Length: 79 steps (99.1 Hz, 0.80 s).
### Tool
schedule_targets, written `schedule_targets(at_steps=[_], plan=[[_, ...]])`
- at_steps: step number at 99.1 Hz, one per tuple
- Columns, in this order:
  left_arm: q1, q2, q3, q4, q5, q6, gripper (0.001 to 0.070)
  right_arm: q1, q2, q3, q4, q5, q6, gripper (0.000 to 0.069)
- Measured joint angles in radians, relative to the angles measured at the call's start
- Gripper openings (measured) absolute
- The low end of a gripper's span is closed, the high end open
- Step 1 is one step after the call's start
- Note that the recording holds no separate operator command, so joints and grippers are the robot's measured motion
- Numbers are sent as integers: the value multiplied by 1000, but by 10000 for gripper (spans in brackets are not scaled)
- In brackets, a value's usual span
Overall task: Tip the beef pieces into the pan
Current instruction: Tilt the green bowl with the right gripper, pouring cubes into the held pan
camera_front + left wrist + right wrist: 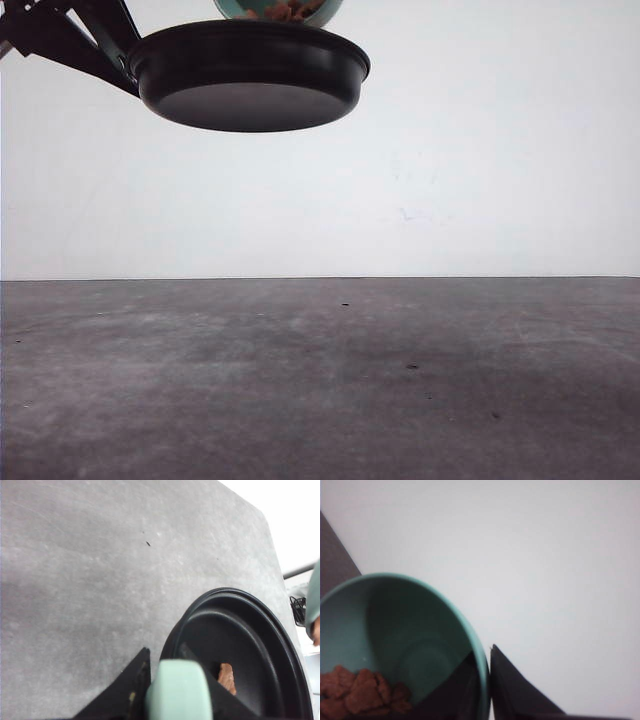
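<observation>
Beef pieces (357, 695) were heaped at the low side of the teal bowl (427, 630), which your right tool (481, 690) held by the rim, one dark finger inside the wall and one outside, clamped on it. In the front view that bowl (228, 8) hung just above and behind the pan (250, 75), a few strips (290, 10) showing at its lip, both raised well clear of the counter (320, 390).

Your left tool (150, 692) had the pan (250, 645) by its mint-green handle (180, 692), the dark fingers closed on either side of it. At least one strip (227, 677) lay on the black floor of the pan near the handle, so I judged the pour was under way but mostly not done, since the heap sat in the bowl.

To do this step well, you needed to keep the pan level and steady under the bowl's lip, with the lip over the pan's middle, not its rim. Tipping the bowl further, slowly, would have let the strips slide in a stream instead of a clump that might bounce over the low rim. Holding both that high meant any strip that missed would have dropped far to the counter (90, 580), so lowering the pair first seemed wiser.
</observation>
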Motion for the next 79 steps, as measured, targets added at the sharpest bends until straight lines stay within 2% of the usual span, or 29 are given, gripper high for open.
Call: schedule_targets(at_steps=[13, 28, 61, 79], plan=[[0, 4, 15, -5, 1, -1, 49, 15, 0, -1, 42, -66, -68, 21], [0, 24, 47, -32, 2, -3, 49, 18, 0, -1, 90, -97, -127, 21], [0, 29, 80, -48, 7, -5, 49, 16, 0, -48, 242, -156, -171, 21], [11, 31, 80, -61, 8, -6, 49, 6, 0, -104, 255, -179, -189, 21]])
